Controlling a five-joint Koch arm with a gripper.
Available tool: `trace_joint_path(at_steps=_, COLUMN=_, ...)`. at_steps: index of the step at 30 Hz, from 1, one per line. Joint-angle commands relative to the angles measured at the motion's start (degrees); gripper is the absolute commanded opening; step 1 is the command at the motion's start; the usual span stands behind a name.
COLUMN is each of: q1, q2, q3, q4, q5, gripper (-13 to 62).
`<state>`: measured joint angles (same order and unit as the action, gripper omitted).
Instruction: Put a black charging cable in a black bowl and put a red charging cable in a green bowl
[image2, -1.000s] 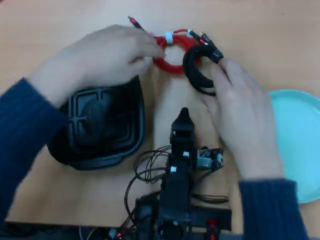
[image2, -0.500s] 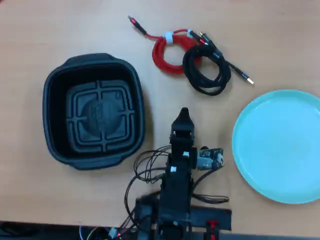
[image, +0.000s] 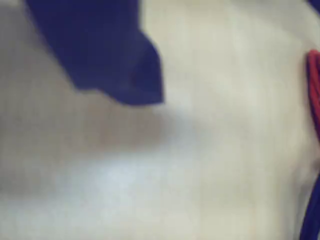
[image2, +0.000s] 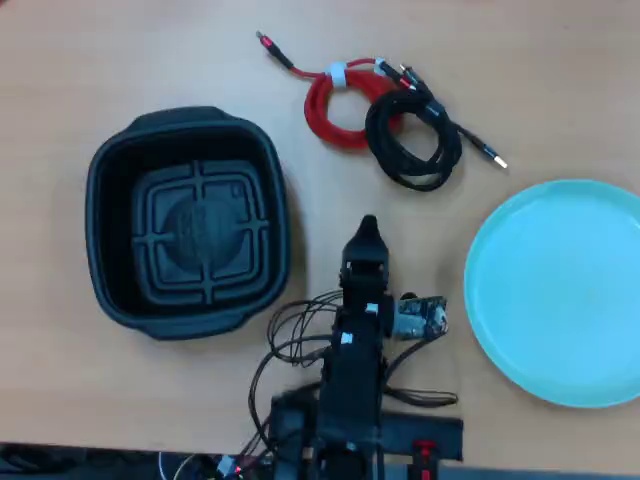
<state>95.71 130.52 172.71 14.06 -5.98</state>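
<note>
Hand: it is seen from above as 1 dark tip over bare desk, between the 2 containers and short of the cables – whether it is spread or pressed together cannot be told, and nothing is seen held in it.
Wrist view: it is blurred; a dark blue part of the hand fills the upper left, and a red strip, judged to be the red coil, sits at the right edge.
Black charging cable: it lies coiled on the desk just beyond the hand, its left side touching or overlapping the red charging cable.
Black bowl: it is empty, at the left of the overhead view.
Green bowl: it is empty, at the right.
Step in hand: the reach toward the coils is judged to be under way – no cable has been delivered yet.
Doing it well: 1 coil alone is best gripped, on the side away from the overlap, so the other is not dragged along.
Risk: trailing plugs may catch on a bowl rim.
</note>
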Motion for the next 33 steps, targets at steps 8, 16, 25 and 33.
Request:
trace_joint_path(at_steps=8, q1=0.1, q2=5.4, q3=5.9, q4=2.8, q5=1.4, gripper=40.1)
trace_joint_path(at_steps=16, q1=0.1, q2=5.4, q3=5.9, q4=2.8, q5=1.4, gripper=40.1)
trace_joint_path(at_steps=25, q1=0.1, q2=5.4, q3=5.9, q4=2.8, q5=1.4, gripper=40.1)
trace_joint_path(at_steps=33, q1=0.0, q2=5.4, q3=6.0, q4=2.8, q5=1.1, gripper=41.1)
